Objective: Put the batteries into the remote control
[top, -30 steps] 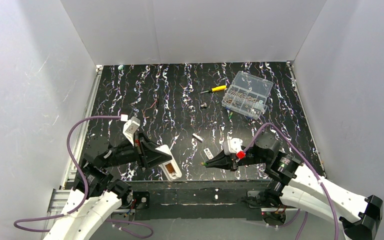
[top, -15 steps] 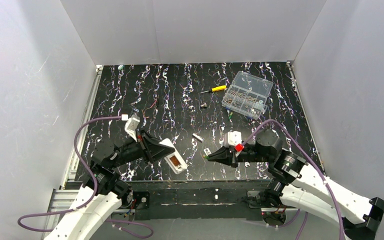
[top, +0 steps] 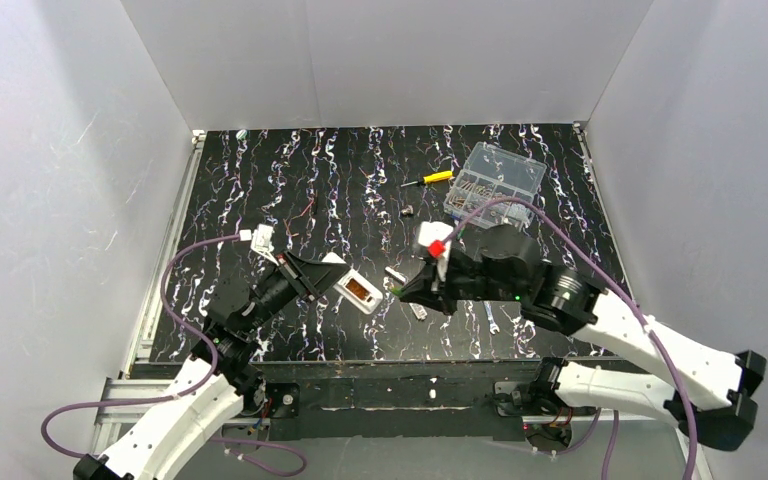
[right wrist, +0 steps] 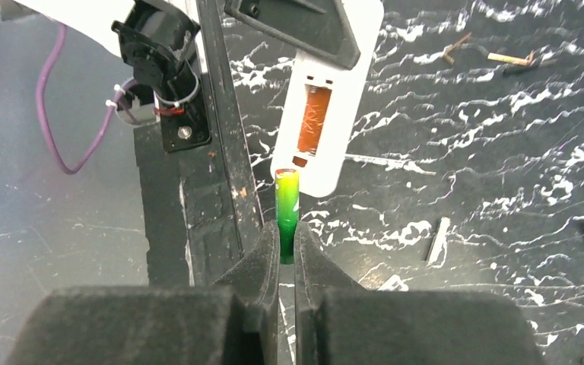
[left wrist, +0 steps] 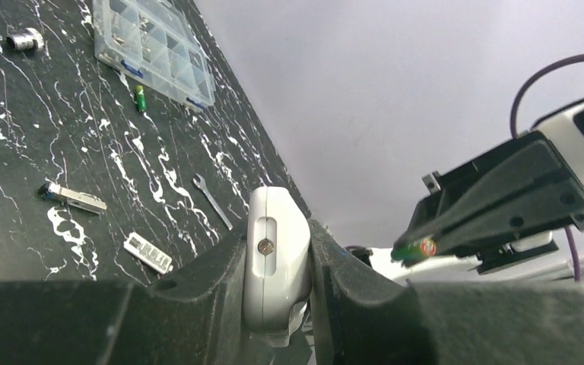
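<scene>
The left gripper (left wrist: 277, 300) is clenching the one remote control (left wrist: 275, 258) by its sides, holding it raised over the near part of the table (top: 260, 180). Its open battery bay is facing up and its long axis is running toward the right arm. The right gripper (right wrist: 287, 255) is pinching one of the two batteries (right wrist: 287, 205), which is pointing lengthwise at the remote's end. The battery's label is too blurred to read. Farther back, the second battery (left wrist: 140, 99) is lying beside one clear organizer box (left wrist: 152, 49).
</scene>
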